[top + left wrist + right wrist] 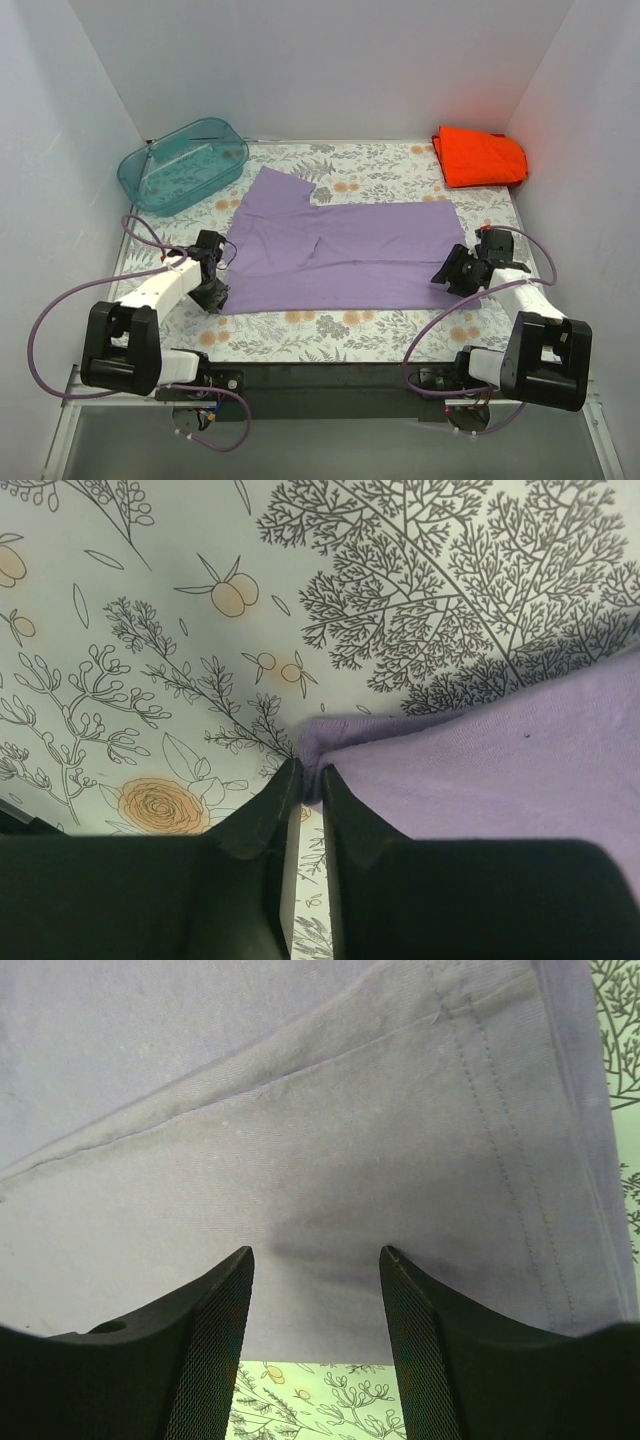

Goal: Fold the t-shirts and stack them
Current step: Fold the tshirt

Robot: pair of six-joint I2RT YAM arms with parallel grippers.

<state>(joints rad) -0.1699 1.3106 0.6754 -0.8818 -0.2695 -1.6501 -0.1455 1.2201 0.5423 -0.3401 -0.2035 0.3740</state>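
Floral table [380, 175], purple shirt [340, 255] lying flat: left gripper [308, 775] is pinching its corner, right gripper [317, 1252] is sitting open, probably needing to clamp before folding.

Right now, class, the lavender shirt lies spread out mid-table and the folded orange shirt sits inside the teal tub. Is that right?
No. The folded orange shirt sits in the far right corner, apart from the teal tub at far left, as the top view shows.
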